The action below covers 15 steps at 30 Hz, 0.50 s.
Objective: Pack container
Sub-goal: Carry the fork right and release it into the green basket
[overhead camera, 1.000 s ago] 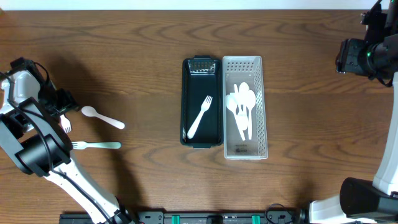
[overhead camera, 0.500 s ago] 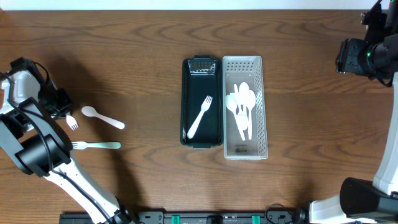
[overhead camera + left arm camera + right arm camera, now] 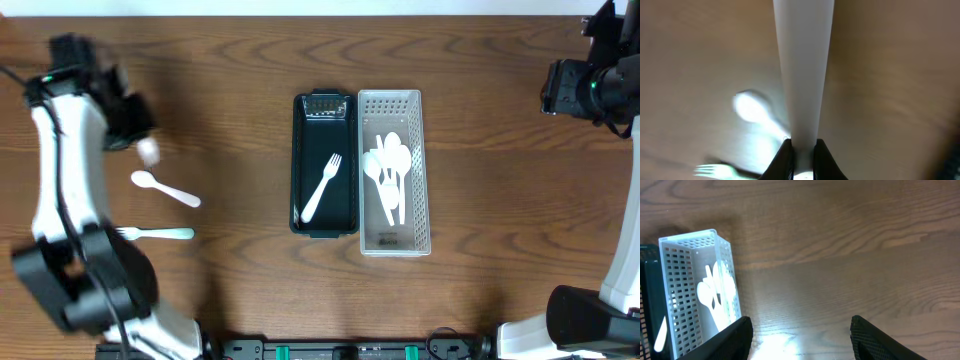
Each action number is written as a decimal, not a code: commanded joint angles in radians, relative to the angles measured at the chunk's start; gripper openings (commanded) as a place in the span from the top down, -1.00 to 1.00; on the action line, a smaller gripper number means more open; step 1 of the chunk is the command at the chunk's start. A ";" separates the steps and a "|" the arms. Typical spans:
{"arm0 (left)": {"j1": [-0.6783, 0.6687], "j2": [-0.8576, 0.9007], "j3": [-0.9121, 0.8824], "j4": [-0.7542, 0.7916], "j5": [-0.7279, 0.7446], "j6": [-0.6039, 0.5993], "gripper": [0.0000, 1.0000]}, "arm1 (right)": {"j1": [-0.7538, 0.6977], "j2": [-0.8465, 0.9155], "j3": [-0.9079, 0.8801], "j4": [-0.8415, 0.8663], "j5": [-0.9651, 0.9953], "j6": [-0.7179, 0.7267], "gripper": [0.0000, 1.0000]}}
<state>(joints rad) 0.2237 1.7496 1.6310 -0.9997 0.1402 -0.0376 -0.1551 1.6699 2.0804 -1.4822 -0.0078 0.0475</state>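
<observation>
Left gripper [image 3: 802,148], pinched shut around the middle of a white utensil [image 3: 802,65], holds it aloft, well apart from the black tray [image 3: 298,150]; so slim a grip risks it swivelling or dropping in transit.

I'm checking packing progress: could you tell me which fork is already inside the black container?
The white fork lying diagonally in the black container; the pale-green fork lies on the bare table, far left.

My left wrist view is smeared: the white plastic handle [image 3: 804,70] in the jaws runs off the top edge; left of it, a white plastic spoon [image 3: 751,107] is only a blur.
</observation>
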 commanded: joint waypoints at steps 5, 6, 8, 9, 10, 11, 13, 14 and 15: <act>-0.391 -0.154 0.006 0.024 0.054 -0.095 0.88 | -0.008 0.001 -0.003 0.006 0.004 -0.012 -0.34; -0.447 -0.151 0.006 0.032 0.055 -0.112 0.88 | -0.008 0.001 -0.003 0.005 0.004 -0.012 -0.34; -0.545 -0.133 0.005 0.048 0.054 -0.134 0.88 | -0.008 0.001 -0.003 0.005 0.004 -0.012 -0.34; -0.586 -0.118 0.005 0.056 0.054 -0.145 0.88 | -0.008 0.001 -0.003 0.005 0.004 -0.012 -0.34; -0.626 -0.098 0.005 0.065 0.054 -0.161 0.88 | -0.008 0.001 -0.003 0.005 0.004 -0.012 -0.34; -0.652 -0.079 0.005 0.071 0.054 -0.170 0.88 | -0.008 0.001 -0.003 0.005 0.004 -0.012 -0.33; -0.699 -0.027 0.005 0.080 0.051 -0.180 0.88 | -0.008 0.001 -0.003 0.005 0.003 -0.011 -0.34; -0.715 0.000 0.005 0.080 0.051 -0.183 0.88 | -0.008 0.001 -0.003 0.005 0.003 -0.011 -0.34; -0.728 0.032 0.005 0.078 0.051 -0.185 0.88 | -0.008 0.001 -0.003 0.005 0.003 -0.011 -0.34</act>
<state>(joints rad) -0.4770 1.7069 1.6360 -0.9176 0.1967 -0.1848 -0.1551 1.6699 2.0804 -1.4773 -0.0078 0.0475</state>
